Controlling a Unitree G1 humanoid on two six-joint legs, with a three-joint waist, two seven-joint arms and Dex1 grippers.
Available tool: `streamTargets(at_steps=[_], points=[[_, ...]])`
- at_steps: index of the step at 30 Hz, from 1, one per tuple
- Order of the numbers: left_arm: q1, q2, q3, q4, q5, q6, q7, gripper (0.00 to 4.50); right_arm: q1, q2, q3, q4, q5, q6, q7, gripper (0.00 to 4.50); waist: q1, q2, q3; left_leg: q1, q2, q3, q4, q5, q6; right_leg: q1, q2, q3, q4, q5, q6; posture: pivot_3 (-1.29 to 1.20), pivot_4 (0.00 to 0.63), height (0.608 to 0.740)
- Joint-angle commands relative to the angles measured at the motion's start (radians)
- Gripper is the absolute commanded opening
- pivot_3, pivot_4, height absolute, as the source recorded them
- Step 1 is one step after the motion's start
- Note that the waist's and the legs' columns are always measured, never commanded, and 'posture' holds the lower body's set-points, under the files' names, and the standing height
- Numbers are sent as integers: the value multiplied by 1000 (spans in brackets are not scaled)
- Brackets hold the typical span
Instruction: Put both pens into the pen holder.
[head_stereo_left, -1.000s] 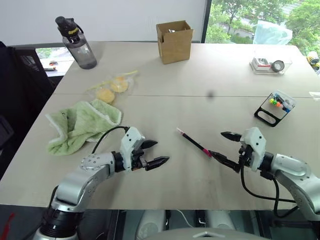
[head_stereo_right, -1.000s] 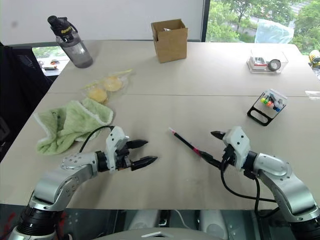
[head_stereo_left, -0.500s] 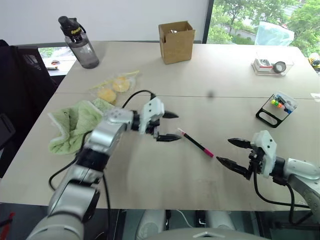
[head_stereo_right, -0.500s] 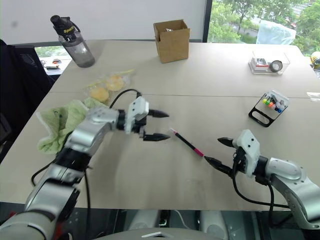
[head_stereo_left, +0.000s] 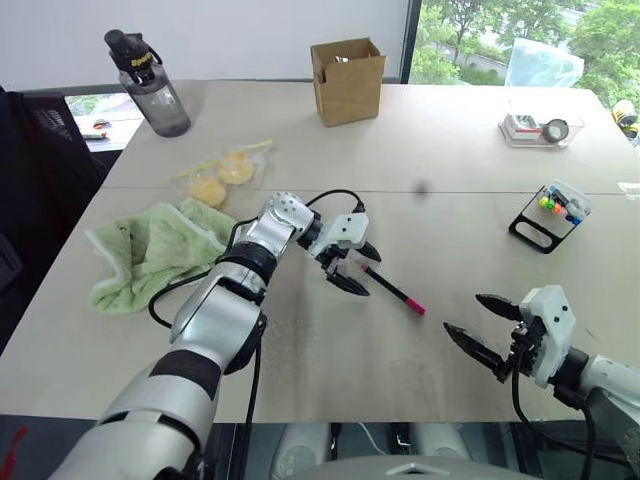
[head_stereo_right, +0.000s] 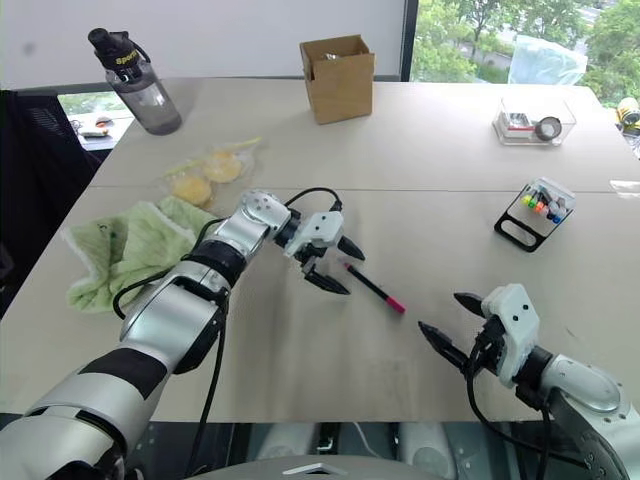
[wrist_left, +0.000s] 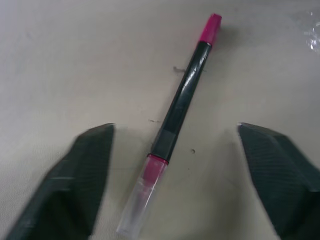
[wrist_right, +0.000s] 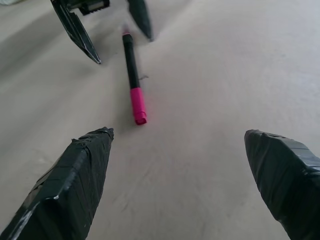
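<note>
Pink-ended pen (wrist_left: 176, 116) between spread left gripper (head_stereo_left: 355, 268) fingers, clear cap plain at the wrist; right gripper (head_stereo_left: 488, 328) agape.

The contents of the cardboard box (head_stereo_left: 348, 80) are hidden by its walls. The marker caps in the pen holder (head_stereo_left: 549, 216) are too small to be counted.

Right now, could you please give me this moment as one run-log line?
left gripper: open, straddling pen | pen: on table | right gripper: open, empty
</note>
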Motion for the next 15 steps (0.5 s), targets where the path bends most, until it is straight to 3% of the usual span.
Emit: streamTargets(at_steps=[1, 4, 5, 9, 15], points=[[-2, -2, -27, 37, 42, -47, -19, 1675, -12, 7, -14, -50, 2, -6, -16, 4500, -1, 0, 0, 0, 0, 0, 2, 0, 0, 0, 0, 0, 1, 0, 0, 0, 150, 740], [-3, -2, -24, 47, 48, -61, -19, 233, -18, 2, -15, -43, -2, -8, -11, 4500, 0, 0, 0, -1, 1, 0, 5, 0, 1, 1, 1, 0, 2, 0, 0, 0, 150, 740], [1, 1, -22, 46, 49, -63, -19, 90, -25, -2, -17, -35, -4, -10, -6, 4500, 0, 0, 0, -1, 1, 0, 5, -1, 1, 1, 1, 0, 2, 0, 0, 0, 150, 740], [18, 3, 5, 32, 20, -57, -19, 90, -59, -9, -12, -9, -6, -12, 9, 4500, -1, 0, 0, -1, 1, 0, 6, -1, 2, 1, 1, 0, 2, 0, 0, 0, 150, 740], [51, 13, 72, -81, -154, 79, -19, 90, -118, 27, -47, 10, 114, 29, 17, 4500, 0, 0, 0, -2, 1, -1, 6, -1, 2, 0, 0, 0, 2, 0, 1, 0, 150, 740]])
